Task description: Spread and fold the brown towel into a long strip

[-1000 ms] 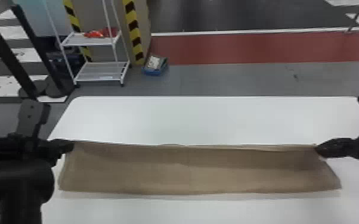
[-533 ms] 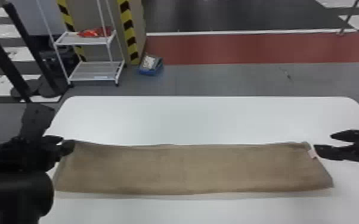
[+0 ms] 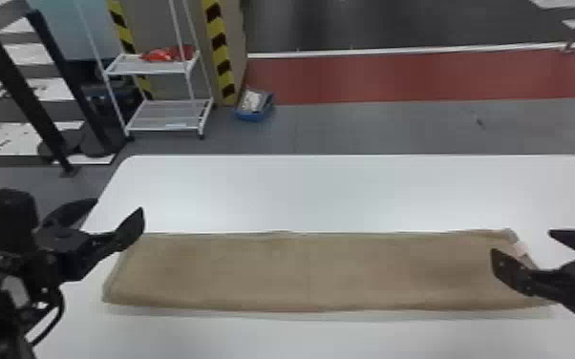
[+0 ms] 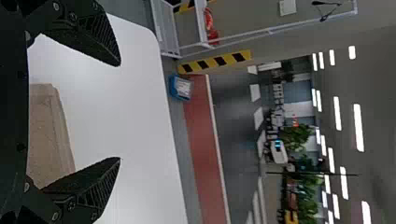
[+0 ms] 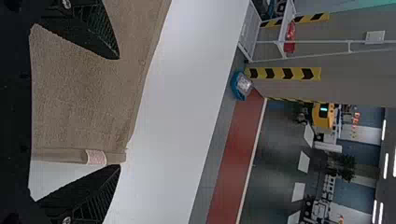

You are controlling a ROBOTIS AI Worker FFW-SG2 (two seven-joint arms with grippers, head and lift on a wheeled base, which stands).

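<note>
i see the brown towel (image 3: 301, 272) lying in a long strip across the white table (image 3: 348, 191). my left gripper (image 3: 118, 210) and right gripper (image 3: 523, 242) are near its ends, jaws wide apart

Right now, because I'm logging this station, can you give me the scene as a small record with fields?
item: brown towel
shape: long strip, lying left to right
tag: pale tag at the towel's right end
surface: white table
left claw: open and empty, by the towel's left end
right claw: open and empty, at the towel's right end
background: white rack beyond the table, to the left; blue container on the floor beside it
</note>
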